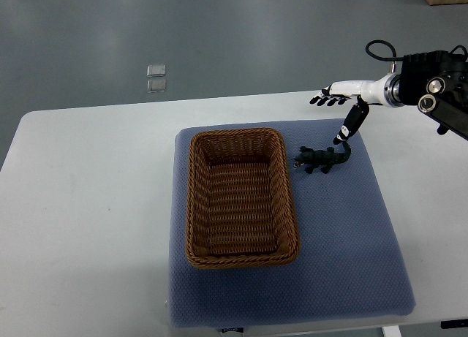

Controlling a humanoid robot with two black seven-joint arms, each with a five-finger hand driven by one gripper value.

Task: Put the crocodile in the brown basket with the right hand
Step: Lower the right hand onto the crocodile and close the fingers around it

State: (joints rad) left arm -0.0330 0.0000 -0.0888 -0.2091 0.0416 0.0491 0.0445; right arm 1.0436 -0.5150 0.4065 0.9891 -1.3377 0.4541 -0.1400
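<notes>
The right hand [338,110] hovers open and empty near the desk's [88,198] far edge. The dark green crocodile [322,159] lies on the blue mat [344,235], just beside the basket [243,198] (free mat around it).

I count one crocodile [322,159], just below my thumb tip. One brown basket [242,198] sits down and to the left of my right hand [344,107], and I see one blue mat [351,256] and one white table [80,220] beneath it. Two small clear squares [156,77] lie on the floor, well off to my hand's left. My own hand makes one; its fingers are spread.
</notes>
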